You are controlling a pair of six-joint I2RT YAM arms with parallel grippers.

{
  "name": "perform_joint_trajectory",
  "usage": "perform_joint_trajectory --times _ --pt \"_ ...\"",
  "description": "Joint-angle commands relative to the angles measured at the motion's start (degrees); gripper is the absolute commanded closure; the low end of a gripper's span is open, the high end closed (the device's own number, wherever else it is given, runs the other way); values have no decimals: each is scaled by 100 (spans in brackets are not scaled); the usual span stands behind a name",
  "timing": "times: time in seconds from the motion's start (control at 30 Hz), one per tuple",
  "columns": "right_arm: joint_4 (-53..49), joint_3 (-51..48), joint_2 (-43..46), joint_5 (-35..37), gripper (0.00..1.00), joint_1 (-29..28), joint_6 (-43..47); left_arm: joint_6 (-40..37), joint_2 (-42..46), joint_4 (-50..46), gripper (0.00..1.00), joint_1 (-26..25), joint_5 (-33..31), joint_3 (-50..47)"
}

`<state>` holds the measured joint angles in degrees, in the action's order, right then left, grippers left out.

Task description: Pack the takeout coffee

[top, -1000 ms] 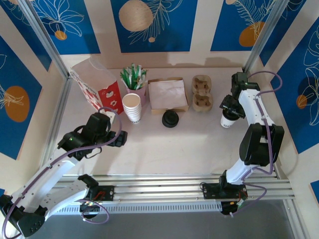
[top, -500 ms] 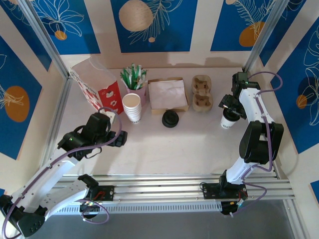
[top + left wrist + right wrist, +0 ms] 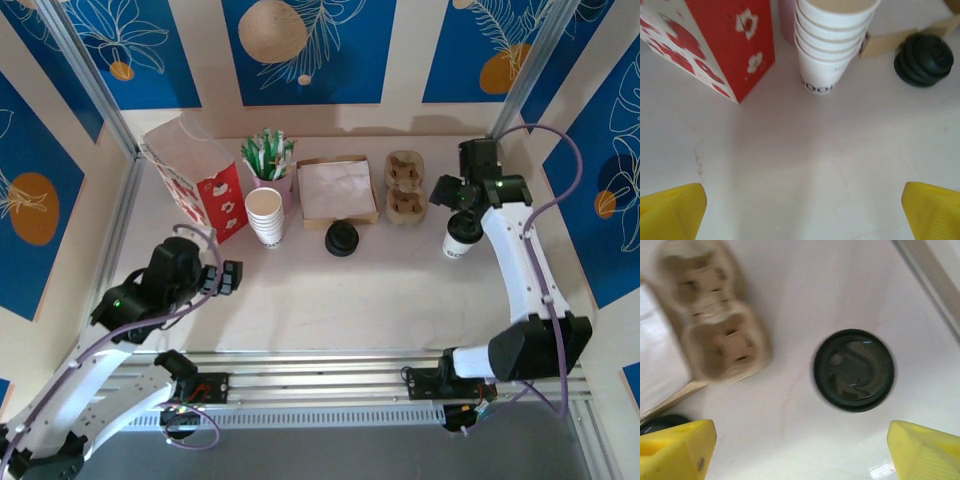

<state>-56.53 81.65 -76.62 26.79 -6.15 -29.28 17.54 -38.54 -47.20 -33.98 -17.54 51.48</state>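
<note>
The lidded coffee cup looks light and crushable; grip gently around its paper side. Above it the right gripper hangs wide open, empty; the left gripper likewise

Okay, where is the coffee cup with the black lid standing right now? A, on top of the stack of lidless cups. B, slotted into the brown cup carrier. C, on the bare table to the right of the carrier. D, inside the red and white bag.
C: the lidded coffee cup stands upright on the table, right of the cup carrier, with bare tabletop between them.
</note>
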Motion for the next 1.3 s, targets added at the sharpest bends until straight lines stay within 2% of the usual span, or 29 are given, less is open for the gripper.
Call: perform_joint_trajectory --times 0.0,0.13,0.2,0.33,0.53,0.77,0.93,1.27 --pt "78 157 -161 -382 13 -1029 -79 87 503 196 0 31 -763 -115" --pt "90 859 -1022 -786 15 -2411 -238 162 1206 320 0 32 -1350 -284" --pt "-76 1464 -1626 -721 17 -2926 -224 184 1431 350 0 32 -1524 -347" --pt "-528 2928 -2869 -738 18 -3544 -49 180 1539 355 0 31 -1656 -385" --pt "-1281 5012 -4437 -789 23 -3864 153 188 1306 256 0 31 -1726 -315" --pt "-1714 6571 -5541 -1012 33 -3911 287 180 1275 268 0 31 -1742 -331" --pt "-1585 6763 -5804 -1126 45 -3894 404 155 1218 265 0 34 -1762 -317" --pt "-1387 6898 -6081 -1073 58 -3920 725 144 1200 256 0 31 -1796 -314"
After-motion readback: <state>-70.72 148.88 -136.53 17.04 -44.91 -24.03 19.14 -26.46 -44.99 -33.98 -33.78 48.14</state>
